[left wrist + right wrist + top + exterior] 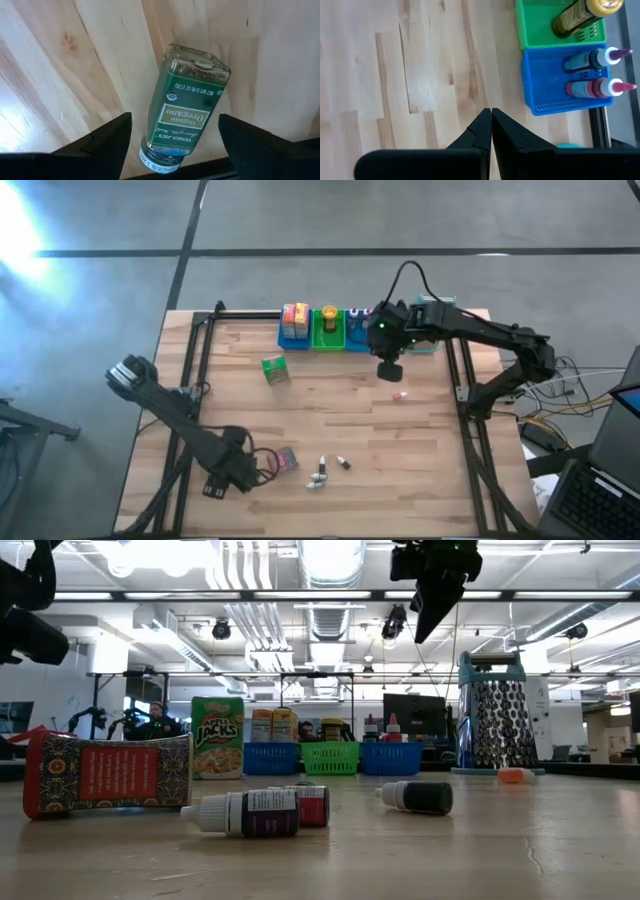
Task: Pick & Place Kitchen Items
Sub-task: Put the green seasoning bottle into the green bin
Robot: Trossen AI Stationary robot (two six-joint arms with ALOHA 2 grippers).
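Observation:
A green-labelled oregano jar (187, 107) lies on its side on the wood. My left gripper (175, 119) hangs open above it at the table's near left (222, 477), pointing down, with one finger on each side of the jar and a gap showing on both. In the high view the gripper hides the jar. A red patterned packet (286, 459) and four small bottles (322, 471) lie just right of it. A green cereal box (275, 370) stands mid-table. My right gripper (388, 370) hangs shut and holds nothing, above bare wood near the far bins (491, 127).
Along the far edge stand a blue bin (295, 332) with boxes, a green bin (540, 37) with a yellow-capped bottle, and a blue bin (540, 102) with two bottles. A grater (495, 725) stands to their right. A small pink item (400, 394) lies near the right arm.

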